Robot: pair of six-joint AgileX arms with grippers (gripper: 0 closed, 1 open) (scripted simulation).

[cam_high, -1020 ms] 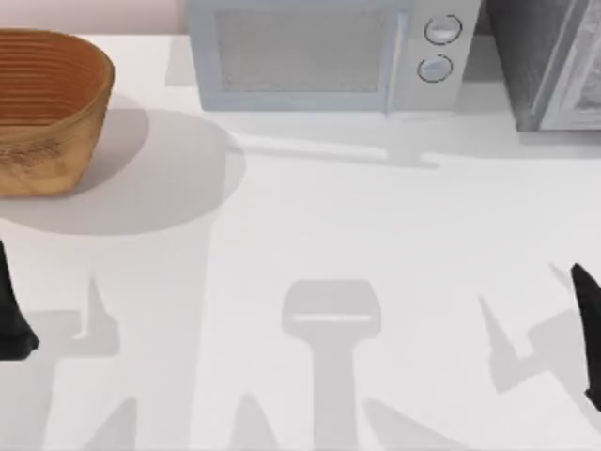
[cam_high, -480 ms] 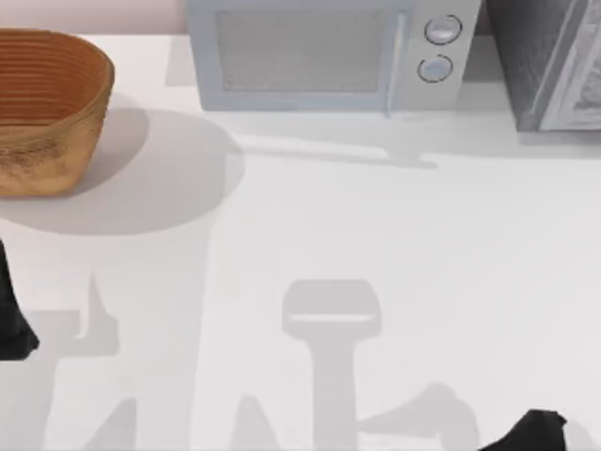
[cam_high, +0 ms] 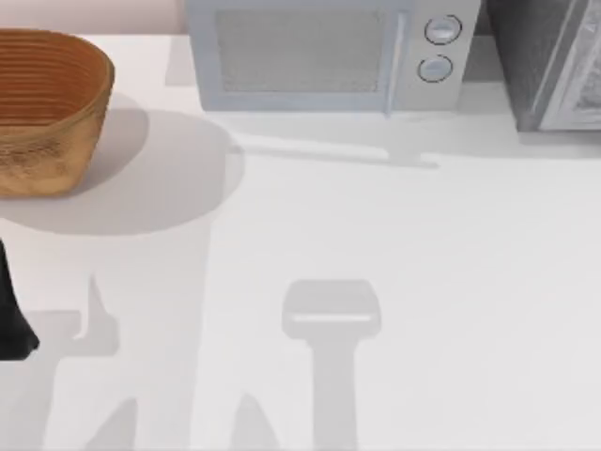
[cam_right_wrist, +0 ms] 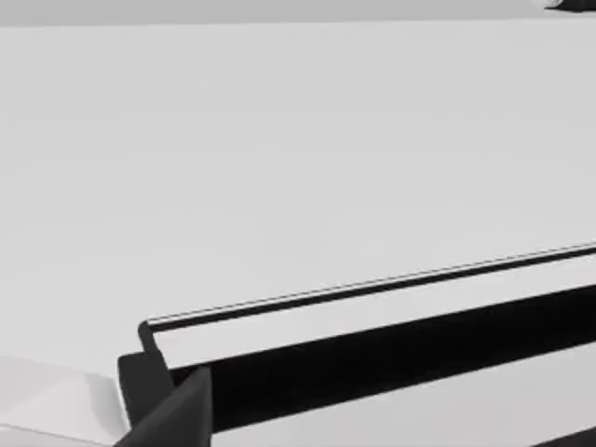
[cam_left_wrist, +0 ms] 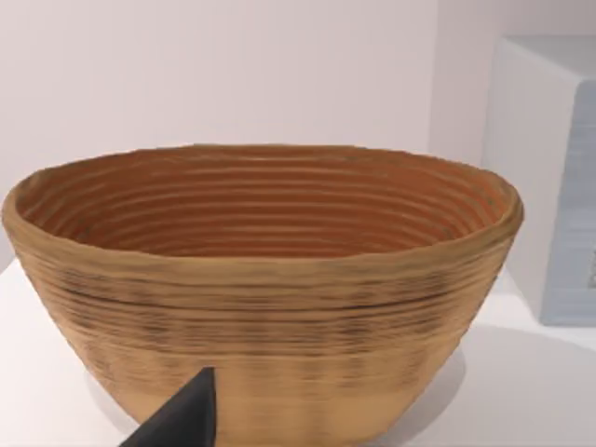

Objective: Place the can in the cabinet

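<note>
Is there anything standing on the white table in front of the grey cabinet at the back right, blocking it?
Nothing visible does. The silver microwave stands beside the grey cabinet, to its left; the woven brown basket sits at the back left; the left gripper is parked at the left edge.

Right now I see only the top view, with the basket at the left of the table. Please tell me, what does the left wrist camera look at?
Observer: It looks at the basket from the side, about level with its rim. The microwave shows its plain side wall next to it.
Operator: Is something inside the basket?
Observer: The ribbed far inner wall is bare, but the near rim hides the floor, so I cannot tell.
Operator: And the right wrist camera?
Observer: It looks across a flat white surface, most likely the table, with a straight black edge running through the picture close to the camera.
</note>
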